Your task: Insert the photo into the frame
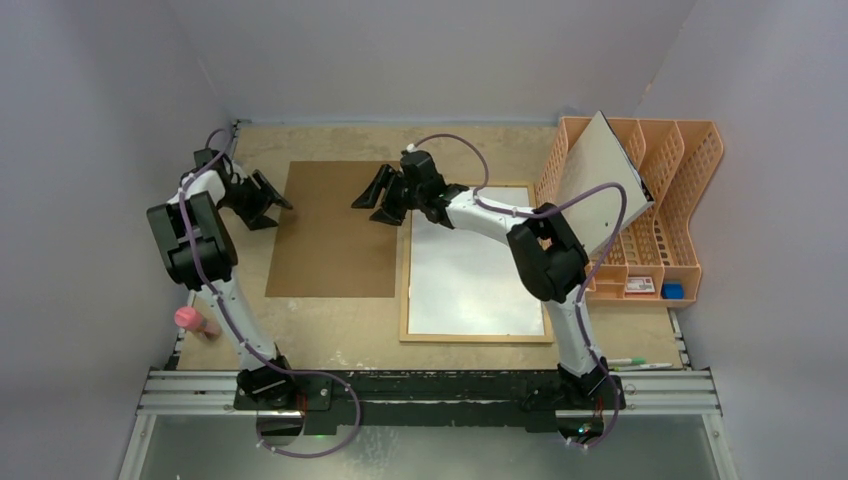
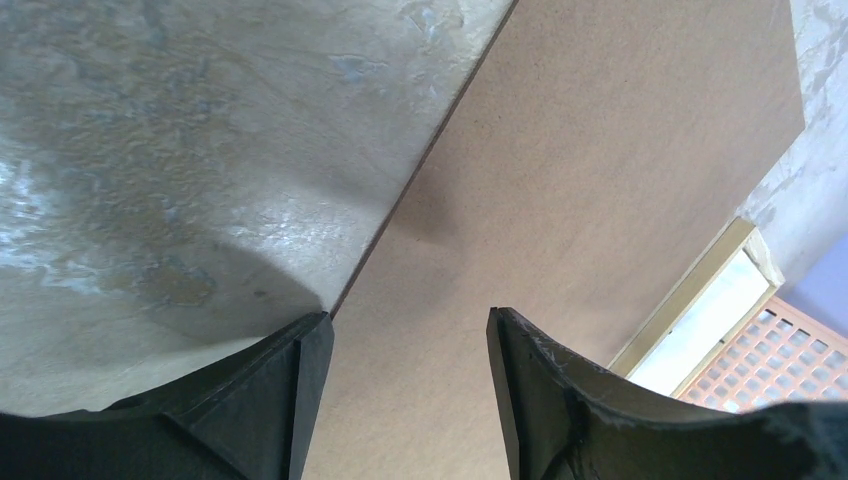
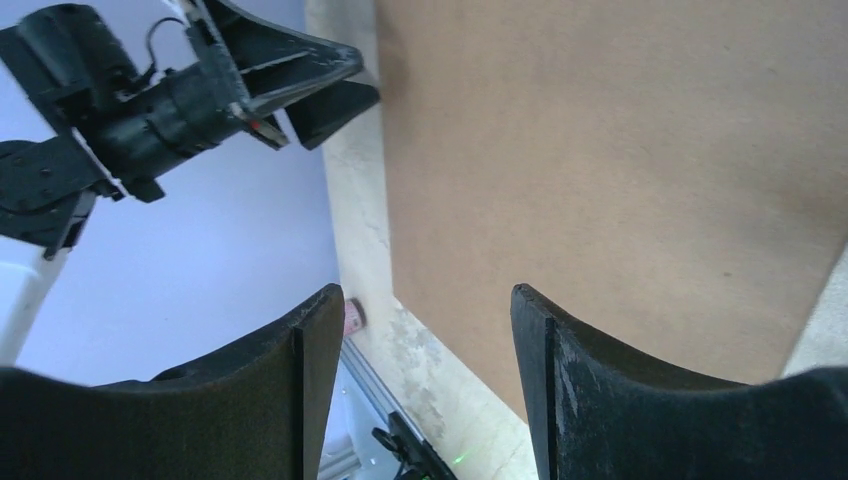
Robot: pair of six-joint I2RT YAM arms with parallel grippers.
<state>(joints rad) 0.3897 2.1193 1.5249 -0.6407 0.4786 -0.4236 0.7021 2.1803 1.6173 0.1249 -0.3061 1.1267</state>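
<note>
Both hands wide, gripping nothing, over the loose brown back; frame flat beside it.
Near edge of surface point(image 1: 330, 338): pink item point(image 1: 195, 321) by left arm, pens point(image 1: 640, 364) by right arm. The frame point(image 1: 475, 338) lies flat right of centre, light-wood rim, pale inside. Just left of it, apart, lies the brown back point(image 1: 330, 240). Left hand point(image 1: 275, 212) sits at the back's far left edge, fingers point(image 2: 300, 390) astride that edge. Right hand point(image 1: 372, 212) is over its far right corner. Far right: orange file rack point(image 1: 690, 200), grey-white board point(image 1: 600, 185) leaning in it.

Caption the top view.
Open left hand and right hand flank the brown backing board; the frame lies beside it.
</note>
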